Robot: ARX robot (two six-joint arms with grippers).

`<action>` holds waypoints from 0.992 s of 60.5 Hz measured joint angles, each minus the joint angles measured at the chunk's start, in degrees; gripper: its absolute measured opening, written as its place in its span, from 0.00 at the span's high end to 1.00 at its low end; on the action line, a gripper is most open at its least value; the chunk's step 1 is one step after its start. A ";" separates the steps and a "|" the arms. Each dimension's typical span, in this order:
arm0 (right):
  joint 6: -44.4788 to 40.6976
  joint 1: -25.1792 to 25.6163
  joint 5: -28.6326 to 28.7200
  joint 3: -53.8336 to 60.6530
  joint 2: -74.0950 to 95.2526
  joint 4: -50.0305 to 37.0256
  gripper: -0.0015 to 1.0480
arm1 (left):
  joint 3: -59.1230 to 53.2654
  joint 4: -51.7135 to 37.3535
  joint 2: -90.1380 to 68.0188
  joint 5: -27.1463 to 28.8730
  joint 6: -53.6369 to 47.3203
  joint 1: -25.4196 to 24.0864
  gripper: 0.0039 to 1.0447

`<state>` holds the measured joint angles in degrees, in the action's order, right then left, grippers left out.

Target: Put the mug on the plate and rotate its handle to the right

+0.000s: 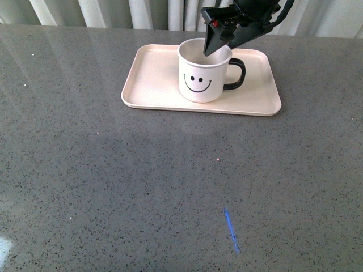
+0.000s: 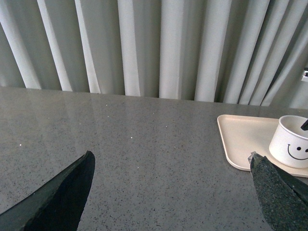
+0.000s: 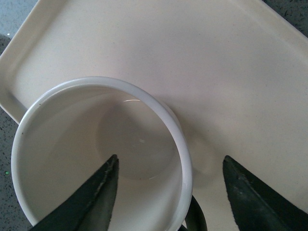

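Observation:
The cream-white mug point(image 1: 202, 76) with a black smiley face stands upright on the pale pink-beige plate point(image 1: 148, 85). Its black handle point(image 1: 237, 75) points right. My right gripper point(image 1: 219, 49) is open just above the mug's rim on the handle side. In the right wrist view the right gripper point(image 3: 169, 160) straddles the rim, with one finger over the inside of the mug point(image 3: 91, 139) and the other over the plate point(image 3: 216, 72); the handle point(image 3: 195, 219) shows between them. My left gripper point(image 2: 171, 156) is open and empty over the bare table, left of the plate point(image 2: 243, 139) and mug point(image 2: 292, 144).
The grey speckled table point(image 1: 142, 187) stretches in front of the plate. A pale curtain point(image 2: 144, 43) hangs behind the table's far edge. A small blue mark point(image 1: 230, 229) lies on the table near the front.

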<state>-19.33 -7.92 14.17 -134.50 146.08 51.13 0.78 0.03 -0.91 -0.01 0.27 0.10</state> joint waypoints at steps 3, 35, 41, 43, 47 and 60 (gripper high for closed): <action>0.00 0.00 0.02 -0.04 -0.09 0.00 0.23 | 0.00 0.00 0.00 0.00 0.00 0.00 0.09; 0.35 2.51 10.16 22.49 -21.79 -15.87 0.09 | 0.00 0.00 0.00 0.00 -0.02 0.00 0.09; 0.24 2.73 12.48 30.45 -27.74 -21.07 0.09 | 0.00 0.00 0.00 0.00 0.00 0.00 0.09; 0.22 2.73 12.72 31.56 -28.92 -21.40 0.09 | 0.00 0.00 0.00 0.00 0.00 0.00 0.09; 0.24 2.73 12.81 32.17 -30.38 -21.70 0.09 | 0.00 0.00 0.00 0.00 0.00 0.00 0.09; 16.24 2.45 -19.04 73.92 -45.83 -87.76 0.48 | 0.00 0.00 0.00 0.02 0.00 0.00 0.09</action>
<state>-3.09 -5.48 -4.86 -60.58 100.25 -36.62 0.78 0.03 -0.91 0.01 0.27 0.10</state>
